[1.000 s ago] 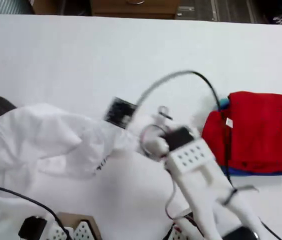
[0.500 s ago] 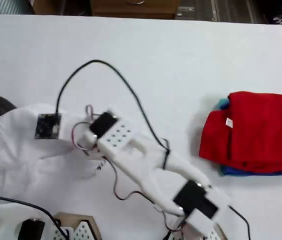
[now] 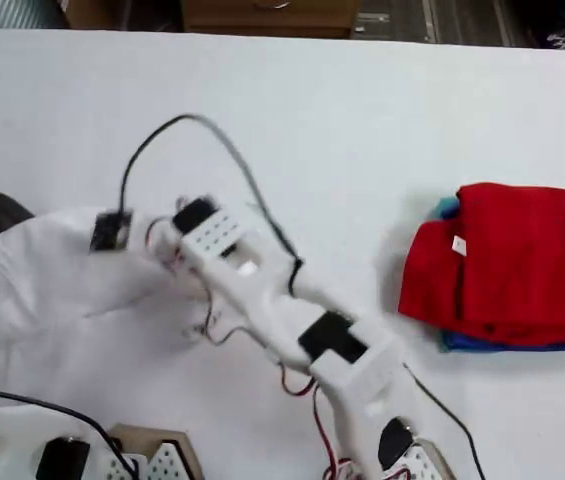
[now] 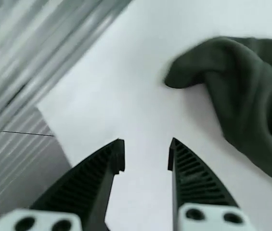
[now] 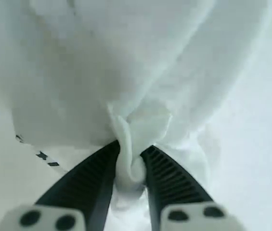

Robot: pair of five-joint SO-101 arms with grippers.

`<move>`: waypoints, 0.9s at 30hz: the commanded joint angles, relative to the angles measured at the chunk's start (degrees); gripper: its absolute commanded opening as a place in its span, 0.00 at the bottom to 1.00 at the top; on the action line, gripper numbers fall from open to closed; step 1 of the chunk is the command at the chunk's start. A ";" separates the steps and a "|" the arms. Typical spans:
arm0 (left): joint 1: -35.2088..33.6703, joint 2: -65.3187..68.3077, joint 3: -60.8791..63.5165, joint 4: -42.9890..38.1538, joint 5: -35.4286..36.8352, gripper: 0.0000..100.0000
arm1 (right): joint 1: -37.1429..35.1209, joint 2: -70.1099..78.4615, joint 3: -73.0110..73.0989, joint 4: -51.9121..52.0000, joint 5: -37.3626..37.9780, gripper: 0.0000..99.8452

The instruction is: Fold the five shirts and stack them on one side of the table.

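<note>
The white shirt (image 3: pixel 42 290) lies crumpled at the left of the table (image 3: pixel 362 120), one thin fold pinched in the right gripper (image 5: pixel 130 153); a hard pull could slip it free. The left gripper (image 4: pixel 145 151), fingers apart and empty, pins nothing down.

I see the white table (image 3: pixel 362 110) spanning the high view edge to edge, wooden cabinet (image 3: pixel 272 15) past its far side, dark floor (image 3: pixel 462 20) just beside that. On the left wrist view, a ribbed grey panel (image 4: pixel 20 62) sits beyond the table's edge.
</note>
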 commanded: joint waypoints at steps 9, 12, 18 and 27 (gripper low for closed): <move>23.56 -0.26 -0.31 23.12 -0.35 0.17 | 21.32 -7.43 -18.20 18.42 4.92 0.02; 29.98 0.62 -0.22 26.99 -0.35 0.17 | 24.75 -10.68 -20.57 21.67 5.27 0.02; 34.64 9.23 -0.57 26.99 -0.26 0.17 | 28.26 -18.42 -20.57 23.25 5.27 0.02; 21.71 20.57 -5.49 7.56 -0.26 0.17 | 28.53 -26.24 -15.12 23.78 5.10 0.02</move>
